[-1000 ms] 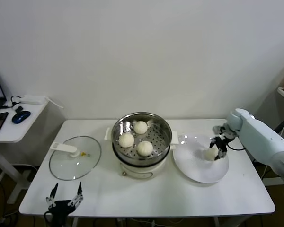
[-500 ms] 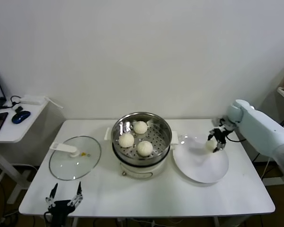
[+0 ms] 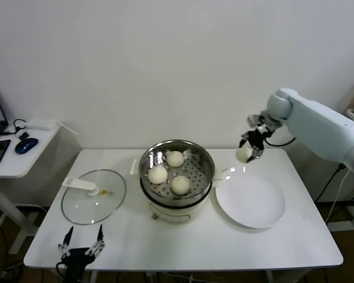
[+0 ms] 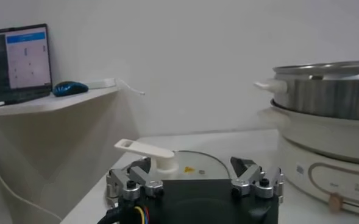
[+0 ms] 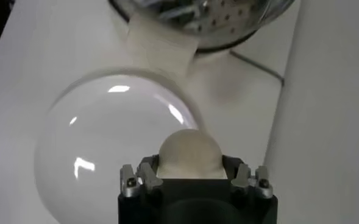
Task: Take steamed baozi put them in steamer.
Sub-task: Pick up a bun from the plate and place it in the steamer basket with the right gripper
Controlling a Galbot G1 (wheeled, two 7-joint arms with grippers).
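The steel steamer [image 3: 177, 154] stands on its white pot base at the table's middle and holds three cream-white baozi [image 3: 157, 174], [image 3: 175, 158], [image 3: 180, 184]. My right gripper [image 3: 246, 154] is shut on a fourth baozi [image 5: 188, 154] and holds it in the air, above the far edge of the white plate [image 3: 251, 200], to the right of the steamer. In the right wrist view the plate [image 5: 100, 146] lies below the bun and the steamer [image 5: 228, 21] shows farther off. My left gripper [image 3: 81, 249] is open and empty at the table's front left edge.
A flat glass lid [image 3: 93, 196] with a white handle lies left of the steamer; it also shows in the left wrist view [image 4: 167, 159]. A side table [image 3: 17, 153] with a mouse and a phone stands at far left. The wall is close behind.
My right gripper has lifted the baozi off the plate and carried it up and left, toward the steamer. The plate is now bare. The left arm has not moved.
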